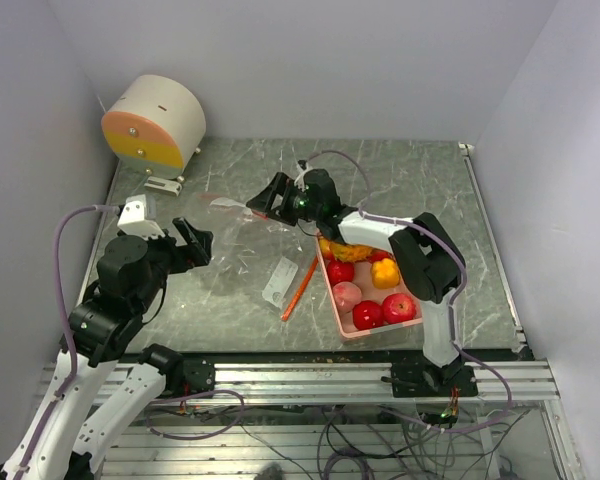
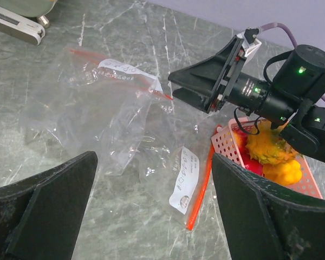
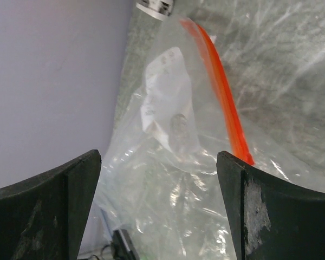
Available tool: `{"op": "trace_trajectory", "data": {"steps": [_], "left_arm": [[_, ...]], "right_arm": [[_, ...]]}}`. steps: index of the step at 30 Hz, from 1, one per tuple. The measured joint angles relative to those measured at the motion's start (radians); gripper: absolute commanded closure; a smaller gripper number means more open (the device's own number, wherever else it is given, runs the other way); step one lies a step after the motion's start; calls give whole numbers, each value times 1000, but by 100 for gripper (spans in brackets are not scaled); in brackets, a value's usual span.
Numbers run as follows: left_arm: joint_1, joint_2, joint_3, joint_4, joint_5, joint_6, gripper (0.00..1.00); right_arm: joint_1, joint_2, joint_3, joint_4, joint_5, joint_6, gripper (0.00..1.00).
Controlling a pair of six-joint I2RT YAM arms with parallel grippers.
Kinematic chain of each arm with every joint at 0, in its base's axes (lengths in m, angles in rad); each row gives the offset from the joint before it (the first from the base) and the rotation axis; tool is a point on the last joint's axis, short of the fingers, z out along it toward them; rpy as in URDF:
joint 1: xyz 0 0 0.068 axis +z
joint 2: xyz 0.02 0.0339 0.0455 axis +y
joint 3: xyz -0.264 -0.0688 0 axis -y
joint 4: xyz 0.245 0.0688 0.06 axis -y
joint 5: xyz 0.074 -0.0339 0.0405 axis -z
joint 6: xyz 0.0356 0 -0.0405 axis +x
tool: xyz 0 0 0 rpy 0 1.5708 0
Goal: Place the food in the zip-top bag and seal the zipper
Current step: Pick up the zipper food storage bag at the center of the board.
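- Up at mid-table, hovering with the right gripper spread wide at the red zipper end of the zip-top bag, nothing pinched.
- Poised off left with the left gripper wide too, empty.
- Leaving the food heaped in the pink basket.
- Risking a pinch through both slick layers, clamping the mouth shut.

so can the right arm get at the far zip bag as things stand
probably yes: the right claw stands open right at the far zip bag, whose red zipper shows between its fingers, with nothing in the way
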Motion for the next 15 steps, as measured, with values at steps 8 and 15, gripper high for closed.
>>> {"op": "trace_trajectory", "data": {"steps": [8,15], "left_arm": [[0,-2,0,-18,-3,-1,2],[0,-18,-1,-35,-7,0,2]], "right_arm": [[10,44,150,-14,21,89,13],[33,80,163,-116,41,115,13]]}}
